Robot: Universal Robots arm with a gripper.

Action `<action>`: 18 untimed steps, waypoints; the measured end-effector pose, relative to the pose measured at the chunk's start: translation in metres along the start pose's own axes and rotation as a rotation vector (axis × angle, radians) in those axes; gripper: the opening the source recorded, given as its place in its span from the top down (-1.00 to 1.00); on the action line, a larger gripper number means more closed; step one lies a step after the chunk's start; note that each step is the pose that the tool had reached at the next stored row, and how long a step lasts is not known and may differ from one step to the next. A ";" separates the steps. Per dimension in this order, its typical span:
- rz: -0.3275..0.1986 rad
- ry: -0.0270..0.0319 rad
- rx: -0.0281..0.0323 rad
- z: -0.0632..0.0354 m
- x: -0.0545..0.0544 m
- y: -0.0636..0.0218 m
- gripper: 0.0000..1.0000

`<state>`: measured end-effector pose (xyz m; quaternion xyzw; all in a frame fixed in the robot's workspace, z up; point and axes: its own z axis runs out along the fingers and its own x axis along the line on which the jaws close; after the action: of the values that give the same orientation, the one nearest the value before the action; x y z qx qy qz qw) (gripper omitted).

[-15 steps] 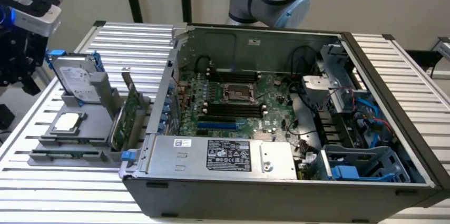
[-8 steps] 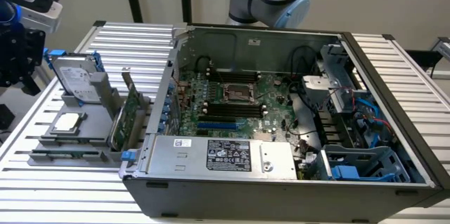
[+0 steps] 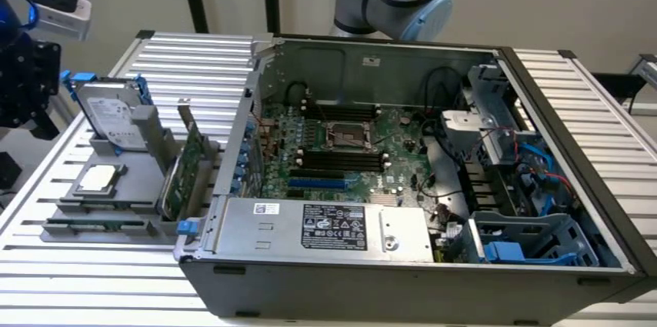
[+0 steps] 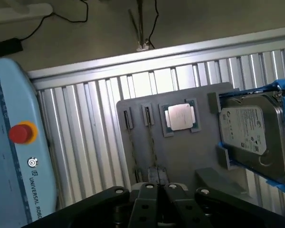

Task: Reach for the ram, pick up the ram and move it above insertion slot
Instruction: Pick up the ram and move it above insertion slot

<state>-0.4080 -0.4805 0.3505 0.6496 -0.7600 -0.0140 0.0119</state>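
The ram [image 3: 95,225] is a long thin green strip standing on edge in the front slot of the grey holder tray [image 3: 123,204], at the exterior view's left. Seen from the wrist, the holder [image 4: 180,156] has two narrow slots, and the ram [image 4: 151,140] appears edge-on as a thin line in one of them. My gripper [image 3: 36,111] hangs high above the tray's far left end, well apart from the ram. Its fingers [image 4: 150,183] are pressed together with nothing between them. The black memory slots [image 3: 339,159] lie on the motherboard inside the open case.
On the tray stand a hard drive [image 3: 108,115] in a blue frame, a CPU [image 3: 98,178] and an upright wide green expansion card [image 3: 185,177]. The open computer case [image 3: 411,265] sits on the ribbed metal table. A blue teach pendant [image 4: 14,142] with a red button lies beside the table.
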 end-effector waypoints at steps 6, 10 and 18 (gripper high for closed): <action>-0.109 0.0039 0.0010 0.0005 0.000 0.0000 0.79; -0.181 0.0064 0.0017 0.0008 0.000 0.0000 0.79; -0.234 0.0083 0.0023 0.0010 0.000 0.0000 0.79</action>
<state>-0.4080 -0.4805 0.3496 0.7340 -0.6789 -0.0118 0.0126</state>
